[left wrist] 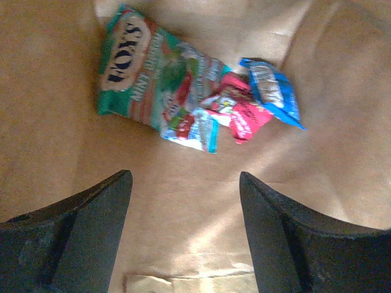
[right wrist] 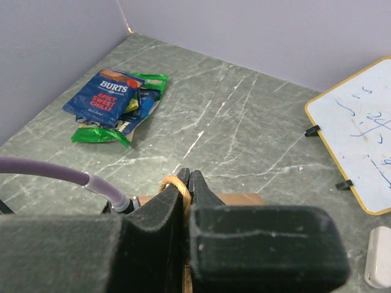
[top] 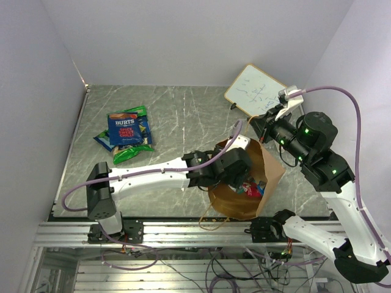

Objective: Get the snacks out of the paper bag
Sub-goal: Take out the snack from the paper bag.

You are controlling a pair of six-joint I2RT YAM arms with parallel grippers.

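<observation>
The brown paper bag (top: pixel 269 177) stands at the near edge, mouth up. My left gripper (top: pixel 239 174) is inside it, open and empty (left wrist: pixel 185 183), above the bag floor. Ahead of it lie a green mint packet (left wrist: pixel 146 76), a red/pink packet (left wrist: pixel 244 113) and a blue packet (left wrist: pixel 275 91); they also show in the top view (top: pixel 253 188). My right gripper (right wrist: pixel 190 178) is shut on the bag's twisted paper handle (right wrist: pixel 174 186) at the far rim (top: pixel 259 137). A pile of removed snacks, blue and green (top: pixel 127 135), lies on the table at the left (right wrist: pixel 113 101).
A white writing board (top: pixel 256 91) leans at the back right (right wrist: pixel 360 134). A small white object (right wrist: pixel 380 256) lies by it. The grey marble table (top: pixel 183 116) is walled at the left and back. The bag's other handle (top: pixel 211 223) hangs over the front rail.
</observation>
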